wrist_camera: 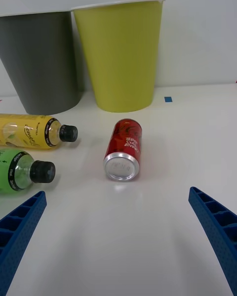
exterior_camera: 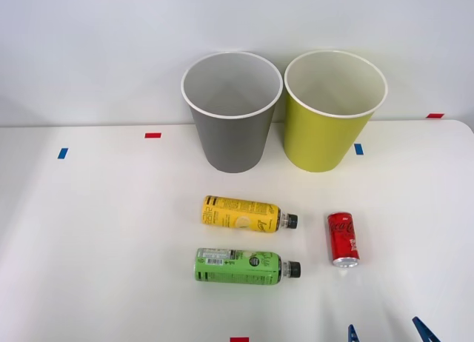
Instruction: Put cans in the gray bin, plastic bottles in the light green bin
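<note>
Nothing is sorted yet: the red can (exterior_camera: 343, 239) and both bottles (exterior_camera: 244, 214) lie on the desk (exterior_camera: 96, 238). The gray bin (exterior_camera: 232, 116) and light green bin (exterior_camera: 333, 114) look empty. The right hand (wrist_camera: 118, 237) hangs spread wide, empty.

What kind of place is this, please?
Probably a robot test bench: a plain white table with coloured tape marks, two sorting bins, and the open right gripper hovering near a red can.

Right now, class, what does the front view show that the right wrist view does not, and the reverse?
Front view alone: the white insides of both bins, and red tape marks on the table.

Wrist view alone: the can's silver bottom face-on.

Both: gray bin, light green bin, yellow bottle, green bottle, red can, all three lying down, and the open right pincer.
</note>
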Tool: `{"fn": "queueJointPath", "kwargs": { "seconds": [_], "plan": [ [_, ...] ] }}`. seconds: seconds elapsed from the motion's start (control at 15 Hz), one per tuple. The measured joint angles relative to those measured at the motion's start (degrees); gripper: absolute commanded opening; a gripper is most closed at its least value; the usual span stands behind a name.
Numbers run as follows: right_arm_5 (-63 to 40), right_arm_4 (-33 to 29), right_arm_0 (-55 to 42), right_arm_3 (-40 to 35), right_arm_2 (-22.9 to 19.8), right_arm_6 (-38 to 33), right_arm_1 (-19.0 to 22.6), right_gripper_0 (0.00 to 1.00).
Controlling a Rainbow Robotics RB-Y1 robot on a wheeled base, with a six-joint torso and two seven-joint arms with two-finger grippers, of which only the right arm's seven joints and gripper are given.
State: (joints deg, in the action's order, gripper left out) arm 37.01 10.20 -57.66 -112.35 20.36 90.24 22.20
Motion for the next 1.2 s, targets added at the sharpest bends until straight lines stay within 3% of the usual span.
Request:
{"fn": "queueJointPath", "kwargs": {
  "seconds": [0.27,0.6,0.8,1.2],
  "plan": [
    [-19.39,6.40,-2.72,-15.51,-2.79,-0.13,5.25,1.00],
    [-43.26,19.56,-2.33,-28.25,-11.57,-1.75,13.80,1.00],
    [-55.75,28.80,0.60,-32.73,-16.89,-5.31,17.55,1.00],
    [-77.61,30.40,14.17,-34.16,-21.82,-11.14,19.48,1.00]
  ]
}}
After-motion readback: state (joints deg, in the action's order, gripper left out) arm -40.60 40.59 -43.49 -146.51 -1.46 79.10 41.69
